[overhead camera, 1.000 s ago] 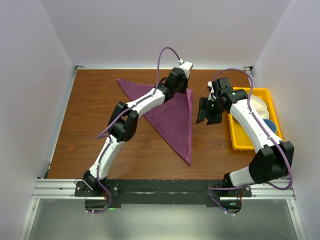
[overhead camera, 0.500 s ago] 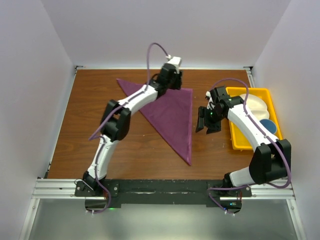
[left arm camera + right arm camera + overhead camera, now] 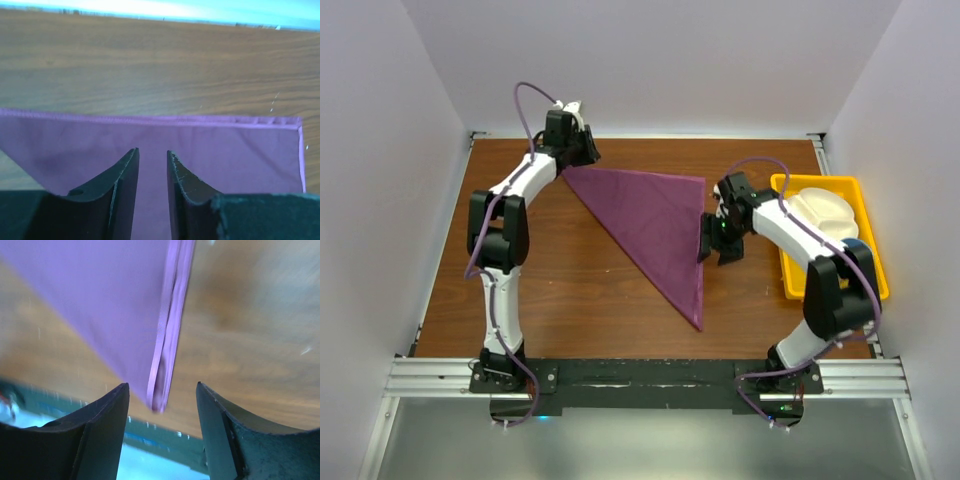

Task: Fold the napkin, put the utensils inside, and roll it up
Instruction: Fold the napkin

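Note:
The plum-purple napkin (image 3: 655, 225) lies folded into a triangle on the table, with its long point toward the near edge. My left gripper (image 3: 582, 155) is at the napkin's far left corner. In the left wrist view its fingers (image 3: 152, 152) stand a narrow gap apart over the napkin (image 3: 210, 150), with nothing between them. My right gripper (image 3: 712, 245) hangs beside the napkin's right edge. It is open (image 3: 162, 385), and the doubled hem of the napkin (image 3: 115, 305) lies below the gap. The utensils are out of view.
A yellow tray (image 3: 793, 280) with a white divided plate (image 3: 825, 212) stands at the right, close behind my right arm. White walls enclose the wooden table (image 3: 570, 290) on three sides.
My left arm has swung from the napkin's far right corner over to its far left corner, and its jaws have parted. My right gripper has moved left, closer to the napkin's right edge.

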{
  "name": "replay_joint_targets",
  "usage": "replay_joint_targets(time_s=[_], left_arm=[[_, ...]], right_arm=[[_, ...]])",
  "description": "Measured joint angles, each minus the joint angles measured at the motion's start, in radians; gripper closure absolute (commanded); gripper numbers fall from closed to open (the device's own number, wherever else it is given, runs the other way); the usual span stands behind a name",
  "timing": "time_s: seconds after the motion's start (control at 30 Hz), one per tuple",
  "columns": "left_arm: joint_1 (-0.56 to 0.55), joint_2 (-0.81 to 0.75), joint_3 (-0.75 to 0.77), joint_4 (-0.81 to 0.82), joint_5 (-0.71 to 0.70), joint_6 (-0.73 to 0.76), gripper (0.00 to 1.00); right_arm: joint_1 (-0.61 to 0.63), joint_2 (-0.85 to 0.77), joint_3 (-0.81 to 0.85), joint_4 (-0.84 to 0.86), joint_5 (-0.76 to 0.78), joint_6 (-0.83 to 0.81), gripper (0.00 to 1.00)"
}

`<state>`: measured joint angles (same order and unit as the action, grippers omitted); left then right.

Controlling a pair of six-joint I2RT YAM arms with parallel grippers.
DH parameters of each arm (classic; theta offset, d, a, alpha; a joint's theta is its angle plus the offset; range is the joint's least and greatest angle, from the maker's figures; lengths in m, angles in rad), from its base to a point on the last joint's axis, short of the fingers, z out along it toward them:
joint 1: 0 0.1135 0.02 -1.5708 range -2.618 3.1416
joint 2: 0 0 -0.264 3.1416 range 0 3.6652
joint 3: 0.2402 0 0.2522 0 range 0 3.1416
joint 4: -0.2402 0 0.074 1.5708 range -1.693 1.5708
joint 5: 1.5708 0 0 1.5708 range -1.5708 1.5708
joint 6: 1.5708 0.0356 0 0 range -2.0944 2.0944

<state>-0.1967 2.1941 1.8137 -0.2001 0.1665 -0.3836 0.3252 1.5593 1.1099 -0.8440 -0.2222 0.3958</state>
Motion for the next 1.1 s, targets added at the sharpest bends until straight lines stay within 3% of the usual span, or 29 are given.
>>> replay_joint_targets(time_s=[0.17, 0.27, 0.4, 0.53, 0.8, 1.1], left_arm=[[0.002, -0.009, -0.043, -0.031, 0.018, 0.000, 0.67], [-0.003, -0.070, -0.151, -0.042, 0.023, -0.021, 0.62], [-0.015, -0.260, -0.389, -0.069, 0.032, -0.058, 0.56], [-0.049, -0.460, -0.527, -0.107, 0.040, -0.063, 0.54], [-0.072, -0.715, -0.631, -0.213, 0.027, 0.010, 0.55], [-0.073, -0.745, -0.716, -0.275, 0.012, 0.036, 0.56]], right_arm=[[-0.019, 0.225, 0.288, 0.027, 0.146, 0.061, 0.50], [-0.029, 0.376, 0.499, 0.041, 0.224, 0.067, 0.58], [-0.034, 0.623, 0.846, 0.026, 0.316, 0.050, 0.64], [-0.037, 0.797, 1.061, 0.023, 0.364, 0.034, 0.71], [-0.038, 0.935, 1.164, -0.003, 0.399, 0.001, 0.67], [-0.038, 0.940, 1.166, -0.003, 0.463, -0.095, 0.65]])
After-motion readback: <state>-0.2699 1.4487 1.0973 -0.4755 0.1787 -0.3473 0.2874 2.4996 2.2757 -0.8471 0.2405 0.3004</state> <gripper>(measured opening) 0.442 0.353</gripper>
